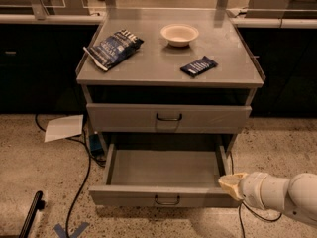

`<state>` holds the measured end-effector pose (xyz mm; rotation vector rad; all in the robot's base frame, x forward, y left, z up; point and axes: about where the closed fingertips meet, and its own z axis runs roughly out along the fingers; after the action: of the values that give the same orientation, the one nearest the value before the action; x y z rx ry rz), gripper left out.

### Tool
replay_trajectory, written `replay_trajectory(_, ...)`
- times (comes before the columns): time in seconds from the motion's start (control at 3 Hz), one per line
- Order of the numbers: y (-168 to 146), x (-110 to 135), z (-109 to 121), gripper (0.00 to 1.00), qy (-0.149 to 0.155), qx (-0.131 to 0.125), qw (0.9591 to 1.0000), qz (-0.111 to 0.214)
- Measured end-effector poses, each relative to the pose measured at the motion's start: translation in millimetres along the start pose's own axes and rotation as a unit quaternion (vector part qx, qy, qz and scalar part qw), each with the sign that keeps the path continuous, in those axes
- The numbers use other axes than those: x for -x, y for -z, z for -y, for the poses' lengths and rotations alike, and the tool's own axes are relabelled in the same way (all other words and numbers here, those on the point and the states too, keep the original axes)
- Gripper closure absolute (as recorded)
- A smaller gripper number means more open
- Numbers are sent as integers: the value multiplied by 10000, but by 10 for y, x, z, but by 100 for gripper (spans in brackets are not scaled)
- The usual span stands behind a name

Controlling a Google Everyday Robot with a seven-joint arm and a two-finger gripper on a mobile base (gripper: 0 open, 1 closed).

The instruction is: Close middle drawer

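The middle drawer point(163, 196) is a grey metal tray pulled far out of the cabinet, and its inside is empty. Its plain front panel has a small dark loop handle point(167, 201) at the centre. My gripper point(231, 185) comes in from the lower right on a white arm. Its yellowish tip is at the right front corner of the open drawer, touching or almost touching the panel's right end. Nothing shows in its hold.
The upper drawer point(168, 118) is closed. On the cabinet top point(158, 71) lie a blue chip bag point(115, 47), a white bowl point(179, 34) and a dark snack bar point(198, 66). A sheet of paper point(64, 128), cables point(81, 180) and a black object point(32, 214) lie on the floor at left.
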<state>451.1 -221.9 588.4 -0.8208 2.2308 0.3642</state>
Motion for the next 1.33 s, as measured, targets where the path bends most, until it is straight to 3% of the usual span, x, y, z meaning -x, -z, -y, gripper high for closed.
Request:
replay_trajectory(0.33,-1,-2,0,100,-2,1,10000,-1)
replay_trajectory(0.67,-183,-296,-20,100,-337,90,9992,-190)
replay_trajectory(1.33,-732,-987,-113,100,-1084,-160,9935,-298)
